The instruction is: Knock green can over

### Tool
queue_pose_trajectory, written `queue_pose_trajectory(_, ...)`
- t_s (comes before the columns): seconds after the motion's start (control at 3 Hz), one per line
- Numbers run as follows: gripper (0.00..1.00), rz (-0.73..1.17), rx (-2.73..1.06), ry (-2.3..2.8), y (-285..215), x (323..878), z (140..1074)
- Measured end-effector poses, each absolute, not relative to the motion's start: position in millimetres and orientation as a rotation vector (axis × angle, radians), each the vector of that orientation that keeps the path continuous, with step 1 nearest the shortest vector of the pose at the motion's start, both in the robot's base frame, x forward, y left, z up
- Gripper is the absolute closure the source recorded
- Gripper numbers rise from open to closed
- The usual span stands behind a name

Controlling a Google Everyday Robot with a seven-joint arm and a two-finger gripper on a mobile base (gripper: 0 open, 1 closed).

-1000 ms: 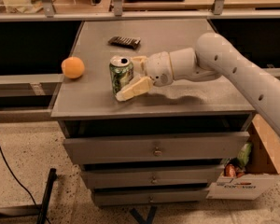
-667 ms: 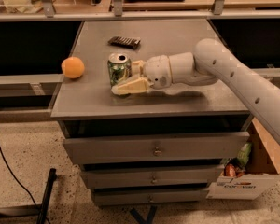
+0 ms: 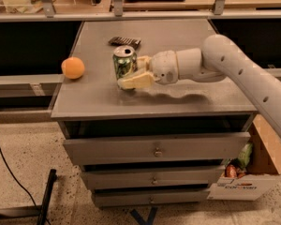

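The green can [image 3: 124,64] stands on the grey cabinet top [image 3: 178,36], left of centre, its silver top showing. It looks upright or only slightly tilted. My gripper [image 3: 135,72] reaches in from the right at the end of the white arm [image 3: 225,60]. Its pale fingers are closed on the can. One finger [image 3: 131,82] lies along the can's front base, the other sits behind the can's right side. The can is partly between them and touches both fingers.
An orange ball [image 3: 73,68] rests near the top's left edge. A dark flat packet [image 3: 124,42] lies just behind the can. Closed drawers [image 3: 154,149] are below. A cardboard box [image 3: 246,172] with items stands on the floor at the right.
My gripper has stayed almost in place. The green can has shifted back, closer to the dark packet. The ball and packet have not moved.
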State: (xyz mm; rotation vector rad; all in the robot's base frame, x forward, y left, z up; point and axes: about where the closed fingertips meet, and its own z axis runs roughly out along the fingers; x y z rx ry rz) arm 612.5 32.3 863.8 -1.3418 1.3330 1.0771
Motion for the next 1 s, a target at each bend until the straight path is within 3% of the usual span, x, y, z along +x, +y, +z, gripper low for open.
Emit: queue_pose_trajectory(1.0, 0.87, 0.641, -1.859, 1.679, -0.3, 627.6, 878.0)
